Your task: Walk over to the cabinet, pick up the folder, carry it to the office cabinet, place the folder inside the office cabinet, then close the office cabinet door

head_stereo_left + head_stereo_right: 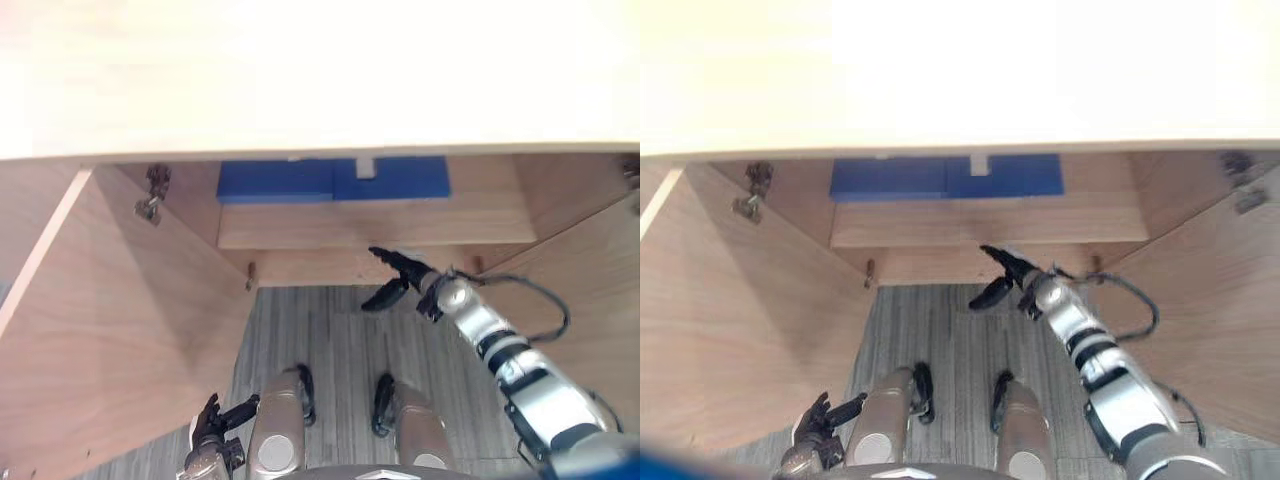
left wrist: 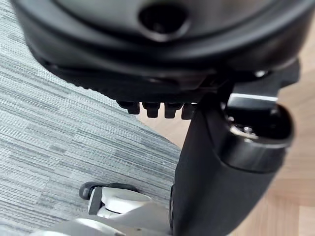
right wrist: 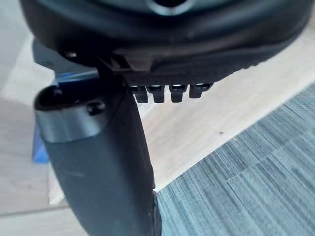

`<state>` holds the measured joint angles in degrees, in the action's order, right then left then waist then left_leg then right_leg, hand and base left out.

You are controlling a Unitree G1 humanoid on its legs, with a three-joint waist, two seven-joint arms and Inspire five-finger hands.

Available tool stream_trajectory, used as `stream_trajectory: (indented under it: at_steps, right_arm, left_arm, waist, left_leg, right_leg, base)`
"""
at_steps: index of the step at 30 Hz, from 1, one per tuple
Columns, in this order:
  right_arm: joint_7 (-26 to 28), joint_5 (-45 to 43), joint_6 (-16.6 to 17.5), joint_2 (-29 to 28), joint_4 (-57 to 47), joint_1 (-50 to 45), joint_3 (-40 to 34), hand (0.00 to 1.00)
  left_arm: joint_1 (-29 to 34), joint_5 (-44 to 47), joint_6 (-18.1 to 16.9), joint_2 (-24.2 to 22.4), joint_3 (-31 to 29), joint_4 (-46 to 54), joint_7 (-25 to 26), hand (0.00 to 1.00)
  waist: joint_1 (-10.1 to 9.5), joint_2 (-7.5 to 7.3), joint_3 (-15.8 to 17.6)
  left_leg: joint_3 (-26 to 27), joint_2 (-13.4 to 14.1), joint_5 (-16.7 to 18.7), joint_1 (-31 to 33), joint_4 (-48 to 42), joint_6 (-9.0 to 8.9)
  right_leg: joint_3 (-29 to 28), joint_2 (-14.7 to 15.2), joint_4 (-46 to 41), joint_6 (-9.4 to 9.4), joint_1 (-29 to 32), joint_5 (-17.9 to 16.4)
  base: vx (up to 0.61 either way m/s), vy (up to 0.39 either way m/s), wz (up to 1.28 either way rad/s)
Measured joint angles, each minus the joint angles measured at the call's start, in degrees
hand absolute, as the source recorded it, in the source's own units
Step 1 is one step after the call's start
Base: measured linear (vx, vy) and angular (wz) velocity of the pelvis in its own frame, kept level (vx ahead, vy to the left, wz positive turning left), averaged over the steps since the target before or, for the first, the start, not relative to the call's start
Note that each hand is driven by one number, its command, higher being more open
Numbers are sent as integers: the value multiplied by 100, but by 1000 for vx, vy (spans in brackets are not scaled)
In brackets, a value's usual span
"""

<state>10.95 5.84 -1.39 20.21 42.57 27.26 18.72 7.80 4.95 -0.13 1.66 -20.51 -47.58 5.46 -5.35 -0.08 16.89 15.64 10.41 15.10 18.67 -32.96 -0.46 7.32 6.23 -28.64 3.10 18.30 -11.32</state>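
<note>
folder (image 1: 333, 180) shelved at 12 o'clock; right robot hand (image 1: 400, 278) and left robot hand (image 1: 215, 425) spread, empty; you shut door (image 1: 120, 340) at 9 o'clock next

Washed-out glare on cabinet top (image 1: 320, 70)

Folder (image 1: 333, 180) far part hidden under cabinet top (image 1: 300, 80); right hinge (image 1: 632, 172) cut off.

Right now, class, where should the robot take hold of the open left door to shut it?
Probably the free edge of the left door, farthest from the hinge, with the left hand coming round to the outer face: it stands swung open.
</note>
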Motion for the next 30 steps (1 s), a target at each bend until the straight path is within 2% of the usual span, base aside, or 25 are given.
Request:
stream_trajectory:
  at_steps: [2,4,7,8,9,10,11,12,13,14,15,16,17,18,19,20,21,23,27,30]
  right_arm:
    - [-106,-21,6,-47,-308,-676,-595,100]
    - [-349,41,70,-102,-463,-1378,-1462,100]
    - [-738,-64,205,-413,-382,-1764,-2315,100]
    - [-1012,-229,317,-627,-118,-1922,-2644,100]
    - [-1112,-275,332,-700,33,-1962,-2725,100]
    - [-1273,-380,340,-836,363,-2093,-2837,100]
    - [-1393,-448,335,-978,708,-2257,-2953,100]
    - [-1427,-503,328,-1081,911,-2349,-3033,100]
    - [-1457,-631,291,-1227,1248,-2454,-3150,100]
    - [-1473,-852,235,-1434,1615,-2623,-3181,100]
    - [-1463,-1088,194,-1577,1876,-2869,-3238,100]
    - [-1440,-1236,151,-1632,1957,-2907,-3361,100]
    - [-1439,-1359,83,-1622,2011,-2908,-3483,100]
    - [-1452,-1426,89,-1569,2024,-2893,-3566,100]
    - [-1483,-1503,114,-1618,2027,-2956,-3572,100]
    - [-1495,-1515,128,-1620,2101,-2977,-3572,100]
    - [-1499,-1531,160,-1632,2073,-3036,-3563,100]
    - [-1501,-1727,223,-1644,2070,-3106,-3695,100]
    - [-1515,-1731,234,-1699,2076,-3281,-3811,100]
    - [-1550,-1738,253,-1698,2075,-3311,-4051,100]
  left_arm:
    - [2,-62,-46,15,-62,-167,56,100]
    - [52,-449,-156,66,-26,-341,50,100]
    - [43,-874,-264,140,206,-419,130,100]
    - [-34,-1035,-328,165,390,-565,176,100]
    - [-52,-1066,-338,163,477,-606,179,100]
    - [-125,-1126,-366,147,660,-720,193,100]
    - [-225,-1133,-376,92,812,-811,211,100]
    - [-255,-1133,-380,60,907,-836,222,100]
    - [-253,-1137,-379,31,1079,-870,229,100]
    - [-285,-1201,-366,80,1197,-901,190,100]
    - [-409,-1235,-355,66,1296,-1122,217,100]
    - [-444,-1238,-355,38,1348,-1172,221,100]
    - [-434,-1246,-354,0,1443,-1232,222,100]
    - [-458,-1251,-358,-87,1585,-1282,213,100]
    - [-500,-1329,-336,67,1730,-1329,133,100]
    - [-554,-1341,-330,136,1715,-1468,165,100]
    - [-544,-1339,-328,140,1677,-1529,179,100]
    - [-554,-1203,-309,143,1663,-1638,232,100]
    - [-611,-928,-302,68,1381,-1686,206,100]
    - [-642,-719,-302,-38,1244,-1686,202,100]
  waist:
    - [58,-125,-265]
    - [265,-228,-696]
    - [433,-219,-825]
    - [557,-157,-888]
    - [595,-121,-909]
    - [639,-77,-942]
    - [675,-69,-946]
    - [682,-83,-955]
    - [686,-92,-971]
    - [688,-213,-1054]
    - [765,-105,-1098]
    - [742,-56,-1120]
    - [636,71,-1176]
    - [636,292,-1187]
    - [742,-21,-1178]
    - [677,41,-1158]
    - [681,51,-1206]
    - [750,76,-1304]
    - [853,-29,-1325]
    - [896,27,-1265]
  left_leg:
    - [206,-12,-177,-414,556,-63]
    - [454,-165,-478,-865,1369,-89]
    - [871,-225,-608,-1345,1835,-99]
    - [1121,-191,-611,-1568,1931,-95]
    - [1223,-169,-614,-1669,1967,-92]
    - [1468,-134,-643,-1899,2083,-72]
    - [1695,-130,-676,-2120,2203,-70]
    - [1796,-152,-685,-2243,2243,-89]
    - [1973,-183,-698,-2408,2284,-128]
    - [2172,-262,-679,-2581,2300,-254]
    - [2119,-238,-711,-2616,2480,-365]
    - [2093,-256,-703,-2646,2625,-405]
    - [2128,-243,-715,-2717,2968,-349]
    - [2206,-139,-798,-2767,3186,-337]
    - [2359,-296,-867,-2893,3119,-411]
    - [2517,-169,-925,-3044,3099,-494]
    - [2514,-122,-966,-3036,3087,-454]
    - [2872,94,-980,-3186,3026,-519]
    - [3128,364,-978,-3239,2583,-525]
    - [3144,634,-944,-3220,1937,-568]
  right_leg:
    - [-8,-108,710,7,-383,370]
    - [-161,-173,1585,53,-735,838]
    - [-435,-232,1904,83,-925,1085]
    - [-349,-274,1862,55,-935,1186]
    - [-220,-287,1825,28,-936,1231]
    - [135,-281,1786,-44,-960,1280]
    - [949,-73,1487,-431,-980,928]
    - [1476,178,1178,-518,-976,737]
    - [2090,534,847,-580,-1006,564]
    - [2413,781,870,-343,-1052,604]
    - [2305,406,1296,-375,-1125,751]
    - [2198,247,1592,-345,-1150,795]
    - [2340,114,1902,-71,-1205,634]
    - [2570,158,1509,-264,-1191,500]
    - [2386,532,1330,-171,-1277,615]
    - [2189,275,1536,-200,-1331,766]
    - [2099,101,1808,-278,-1435,876]
    - [1732,-332,2246,-462,-1513,1119]
    - [1380,-574,2379,-560,-1553,1154]
    - [1179,-645,2379,-634,-1670,1127]
  base:
    - [147,43,-47]
    - [147,49,-49]
    - [56,39,-76]
    - [-29,-10,-81]
    - [-51,-39,-102]
    - [-48,-50,-88]
    - [-72,-61,-86]
    - [-63,-40,-70]
    - [-54,-22,-86]
    - [-54,-73,-100]
    - [-58,-95,-99]
    - [-75,-115,-108]
    - [-50,-50,-127]
    - [-60,-10,-130]
    - [-21,-33,-132]
    - [-12,-58,-106]
    - [19,-130,-121]
    - [46,-117,-100]
    - [55,-93,-63]
    - [60,-120,-39]
